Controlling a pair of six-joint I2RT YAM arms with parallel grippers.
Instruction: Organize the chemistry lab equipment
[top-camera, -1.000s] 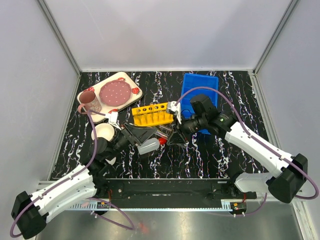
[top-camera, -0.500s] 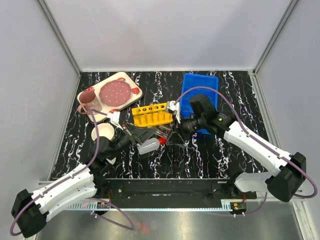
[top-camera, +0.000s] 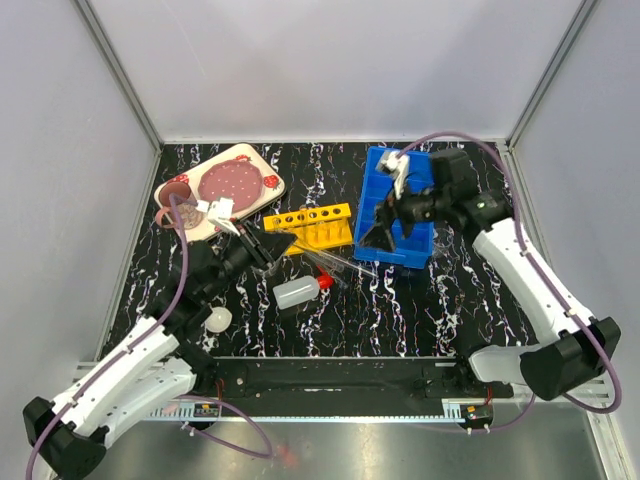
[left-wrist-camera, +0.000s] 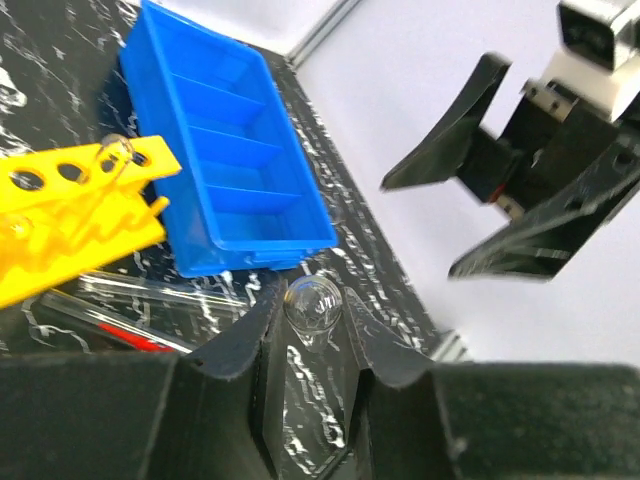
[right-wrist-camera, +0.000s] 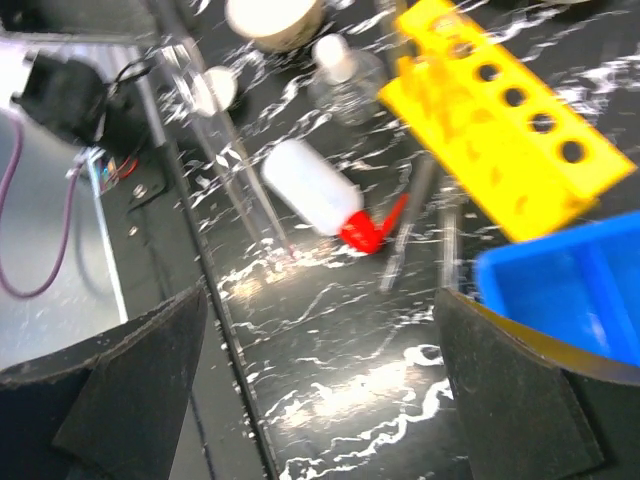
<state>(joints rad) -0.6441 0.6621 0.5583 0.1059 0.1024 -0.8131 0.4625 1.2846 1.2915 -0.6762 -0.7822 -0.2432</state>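
My left gripper (left-wrist-camera: 313, 322) is shut on a thin clear test tube (left-wrist-camera: 313, 303), whose rounded end shows between the jaws. In the top view it (top-camera: 270, 245) hovers at the left end of the yellow holed rack (top-camera: 312, 226). More test tubes (top-camera: 338, 263) lie on the table in front of the rack. The red-capped squeeze bottle (top-camera: 297, 291) lies on its side nearby. A small white dish (top-camera: 217, 320) sits by the left arm. The small clear flask (right-wrist-camera: 343, 76) stands near the rack. My right gripper (top-camera: 386, 222) hangs wide open and empty over the blue bin (top-camera: 402, 168).
The blue bin (left-wrist-camera: 235, 160) has several compartments and stands right of the rack. A strawberry tray with a plate (top-camera: 232, 182) and a pink mug (top-camera: 176, 194) occupy the back left corner. A larger white bowl (right-wrist-camera: 272, 14) sits near the flask.
My right gripper let go, opened wide and rose back to the blue bin. My left gripper closed on a test tube and moved toward the rack's left end.
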